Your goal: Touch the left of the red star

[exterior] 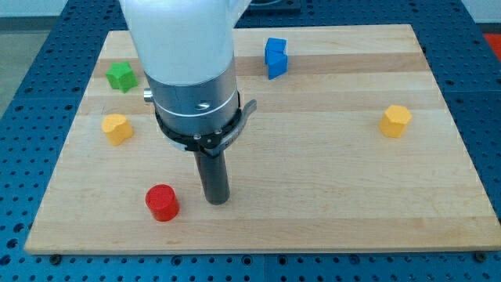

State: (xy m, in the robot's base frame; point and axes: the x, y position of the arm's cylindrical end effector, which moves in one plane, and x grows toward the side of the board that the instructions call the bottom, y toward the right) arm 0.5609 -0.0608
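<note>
1. Our rod hangs from the white and grey arm body (188,70) at the view's upper left of centre. My tip (217,200) meets the wooden board (329,196) low in the view.
2. No fingers on this rig, only the bare rod; nothing is pinched or held.
3. Red block (162,203): round, cylinder-like from here; we cannot make out star points. It sits near the board's bottom edge, towards the view's left.
4. My tip stands just to the view's right of the red block, near it, with a thin strip of board between them. Not touching.
5. Green block (120,76) at the upper left, shape irregular.
6. Yellow block (116,128) below the green one.
7. Blue block (275,57) near the top edge, right of the arm.
8. Second yellow block (396,121) far out on the view's right, well apart from the rest.
</note>
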